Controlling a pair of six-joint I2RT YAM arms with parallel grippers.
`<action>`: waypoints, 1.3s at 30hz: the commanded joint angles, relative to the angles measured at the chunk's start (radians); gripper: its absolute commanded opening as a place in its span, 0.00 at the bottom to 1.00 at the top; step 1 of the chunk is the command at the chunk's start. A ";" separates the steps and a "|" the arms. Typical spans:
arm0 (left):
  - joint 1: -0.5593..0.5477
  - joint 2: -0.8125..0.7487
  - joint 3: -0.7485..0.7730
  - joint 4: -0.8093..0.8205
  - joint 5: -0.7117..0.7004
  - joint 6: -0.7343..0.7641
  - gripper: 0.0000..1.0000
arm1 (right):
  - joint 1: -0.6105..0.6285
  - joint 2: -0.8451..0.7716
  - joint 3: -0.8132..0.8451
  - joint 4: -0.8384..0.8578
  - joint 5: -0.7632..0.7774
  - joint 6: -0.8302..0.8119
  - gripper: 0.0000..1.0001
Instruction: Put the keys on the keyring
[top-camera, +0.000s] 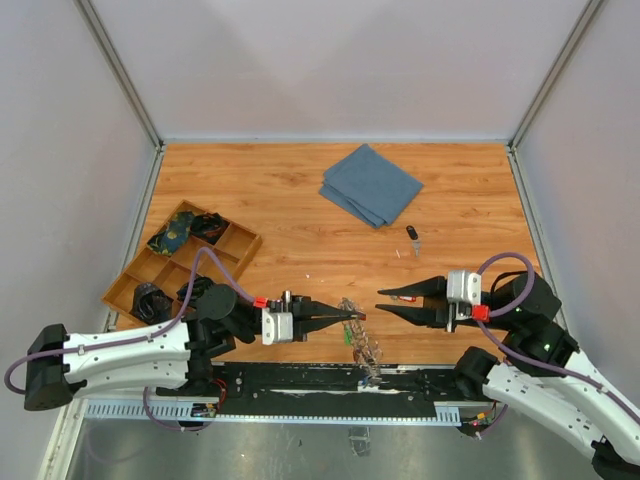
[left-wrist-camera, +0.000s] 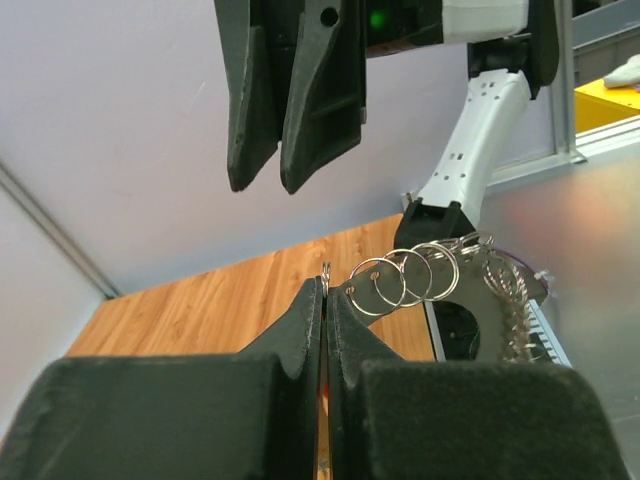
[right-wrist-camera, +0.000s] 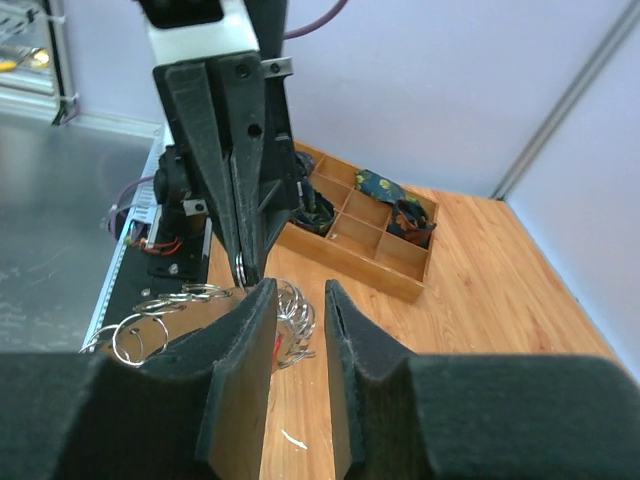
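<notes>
Clamped in the left gripper (top-camera: 352, 318) by the table's (top-camera: 290, 190) near edge, the keyring (left-wrist-camera: 405, 277) hung just left of the right gripper's (top-camera: 380, 300) parted jaws.

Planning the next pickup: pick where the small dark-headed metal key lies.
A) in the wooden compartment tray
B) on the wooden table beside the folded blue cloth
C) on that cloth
B: the dark-headed key lies on bare table, just off the folded blue cloth.
</notes>
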 joint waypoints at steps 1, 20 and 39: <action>0.004 -0.034 -0.017 0.082 0.078 0.085 0.01 | -0.014 -0.035 -0.056 0.096 -0.154 -0.138 0.26; 0.233 0.055 -0.129 0.476 0.262 -0.067 0.00 | 0.015 0.095 -0.144 0.260 -0.097 -0.236 0.25; 0.303 0.090 -0.150 0.638 0.401 -0.194 0.00 | 0.019 0.172 -0.107 0.309 -0.200 -0.188 0.25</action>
